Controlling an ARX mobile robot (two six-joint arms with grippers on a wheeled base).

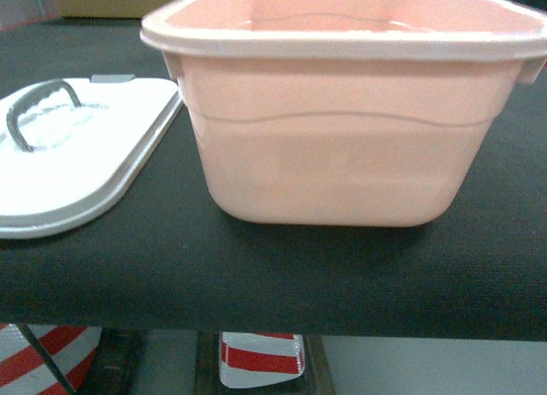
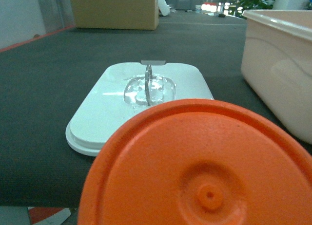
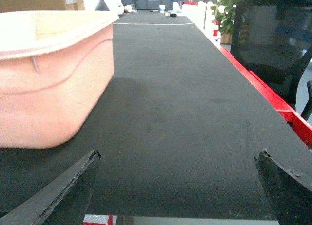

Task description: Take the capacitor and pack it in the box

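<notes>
The orange round end of the capacitor (image 2: 204, 171) fills the bottom of the left wrist view, right in front of the camera and held off the table's near edge. It hides my left gripper's fingers, which grip it. The pale pink box stands open on the black table: in the head view the box (image 1: 342, 138) is centre, in the left wrist view the box (image 2: 278, 64) is at the right, and in the right wrist view the box (image 3: 48, 69) is at the left. My right gripper (image 3: 178, 159) is open and empty over bare table, right of the box. Neither gripper shows in the head view.
The white lid (image 1: 85, 156) with its grey handle lies flat on the table left of the box, and shows as the lid (image 2: 141, 98) beyond the capacitor. A cardboard carton (image 2: 114, 10) stands far back. A black chair (image 3: 273, 45) stands beyond the table's red right edge (image 3: 263, 88).
</notes>
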